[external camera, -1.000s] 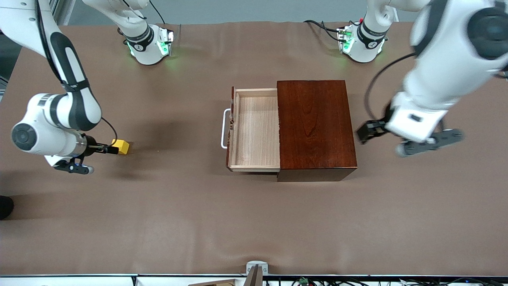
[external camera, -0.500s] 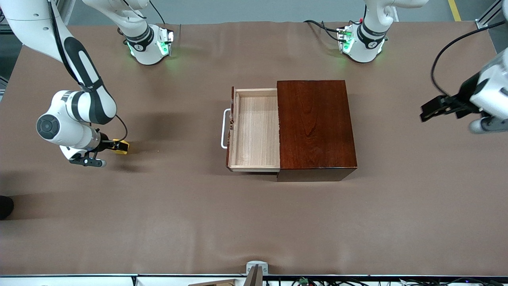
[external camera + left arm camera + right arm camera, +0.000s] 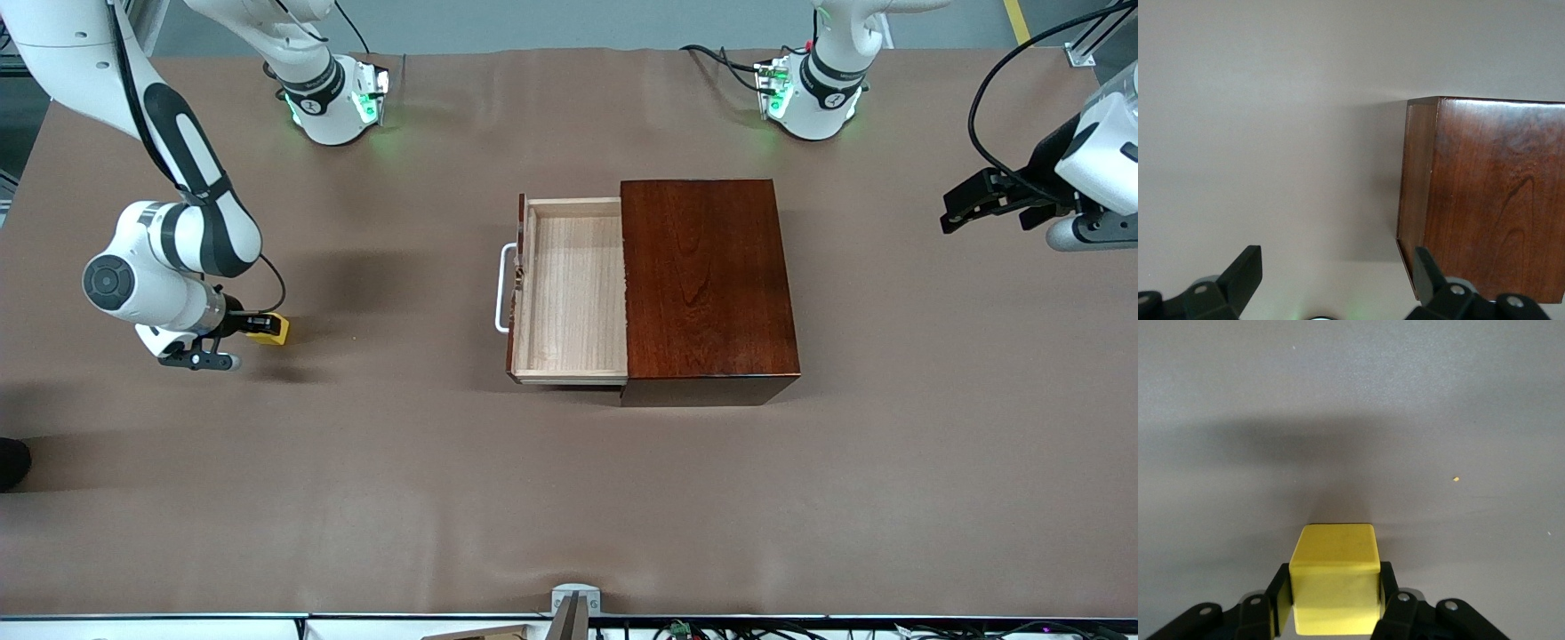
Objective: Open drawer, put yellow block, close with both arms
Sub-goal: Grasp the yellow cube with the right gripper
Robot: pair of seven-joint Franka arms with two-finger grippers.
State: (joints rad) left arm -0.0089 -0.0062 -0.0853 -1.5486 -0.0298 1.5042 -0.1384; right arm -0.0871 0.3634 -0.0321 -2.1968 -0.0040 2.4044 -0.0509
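The yellow block [image 3: 273,331] is low at the tabletop near the right arm's end, and my right gripper [image 3: 258,327] is shut on it. In the right wrist view the block [image 3: 1335,550] sits between the two black fingers [image 3: 1279,590], which touch its sides. The drawer [image 3: 573,293] is pulled out of the dark reddish-brown box [image 3: 707,276], its pale tray empty and its white handle [image 3: 503,289] toward the right arm's end. My left gripper [image 3: 965,203] is open and empty in the air near the left arm's end. The left wrist view shows its spread jaws [image 3: 1337,260] and the box [image 3: 1491,200].
The brown table cover [image 3: 569,498] stretches around the box. The two green-lit arm bases [image 3: 333,98] stand along the table's edge farthest from the front camera. A small mount [image 3: 573,597] sits at the edge nearest that camera.
My left arm has swung away from beside the box toward its end of the table and risen. My right gripper has closed in around the yellow block.
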